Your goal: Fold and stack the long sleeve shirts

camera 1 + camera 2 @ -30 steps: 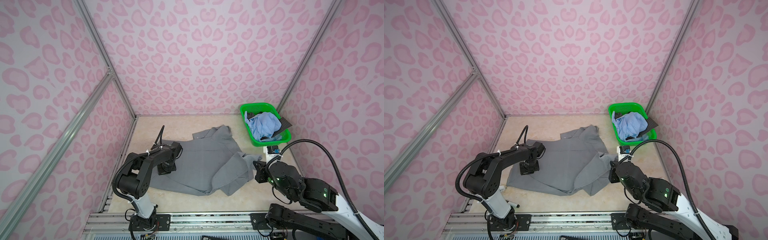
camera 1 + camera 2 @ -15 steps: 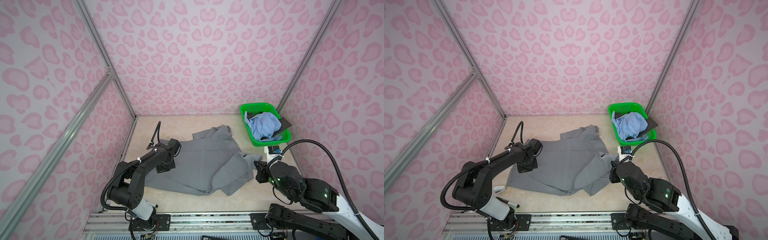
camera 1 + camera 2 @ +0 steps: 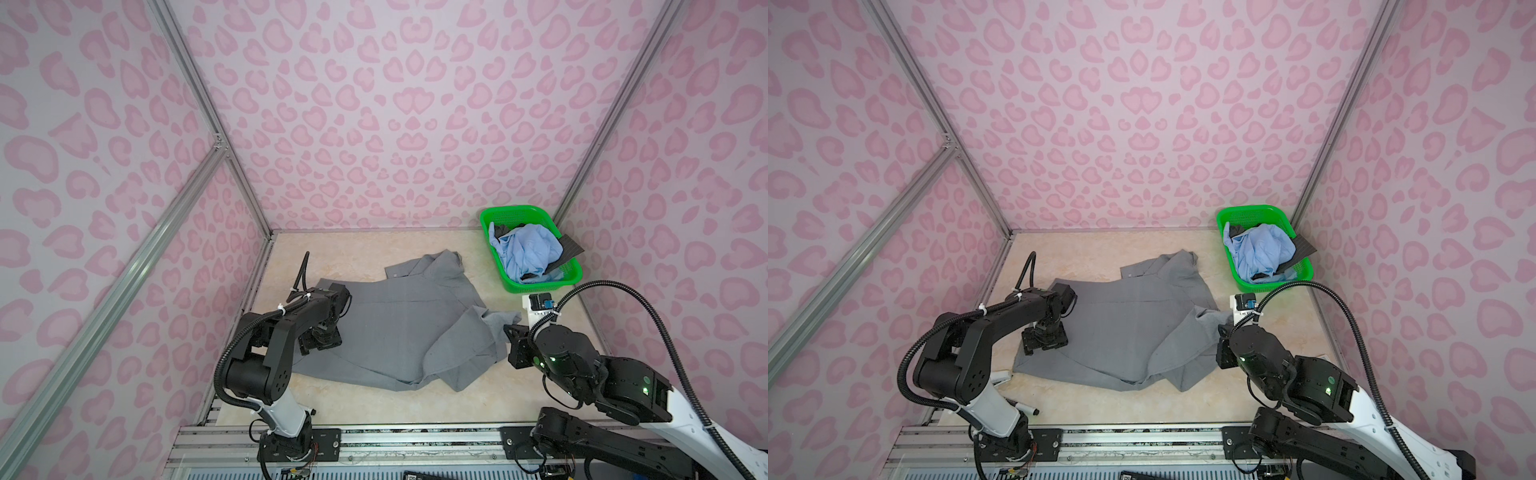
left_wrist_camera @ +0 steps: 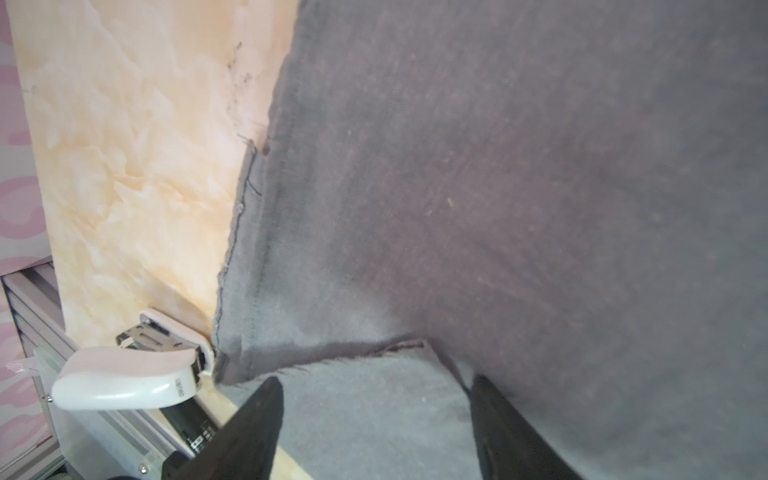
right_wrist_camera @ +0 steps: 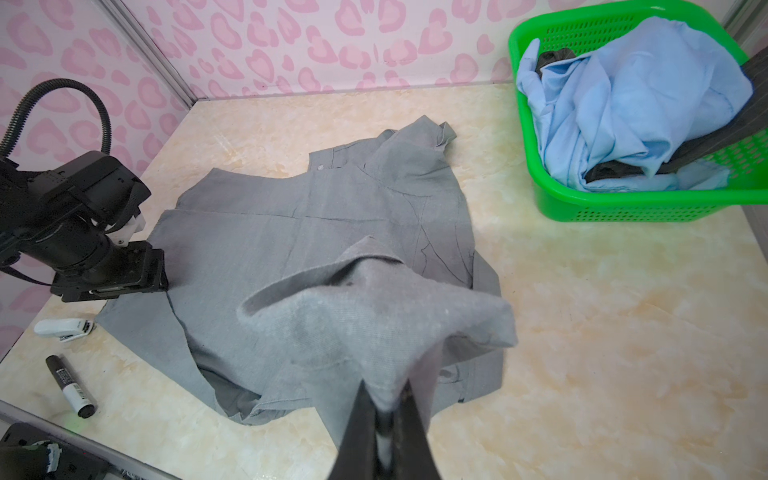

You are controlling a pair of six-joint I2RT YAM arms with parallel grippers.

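- Far left, near the front edge of the table, a white stapler and a black marker lie just beside the hem corner. Best to keep them out from under the cloth.
- The left gripper stands low over that near-left corner of the grey shirt. Its fingers are apart and grip nothing, and a folded edge of the cloth stands up between them.
- The grey shirt is spread mid-table with a buttoned cuff toward the back wall. Its right side is rumpled and doubled over.
- The right gripper is clamped on a peak of grey cloth lifted off the table, a sleeve or side edge I'd guess. The step looks to me like flattening the shirt. Draw that bunch outward and low so the folds slide out, gently, since nothing pins the left corner.
- Far right at the back, the green basket holds a light blue shirt and a dark charcoal shirt, not yet folded.
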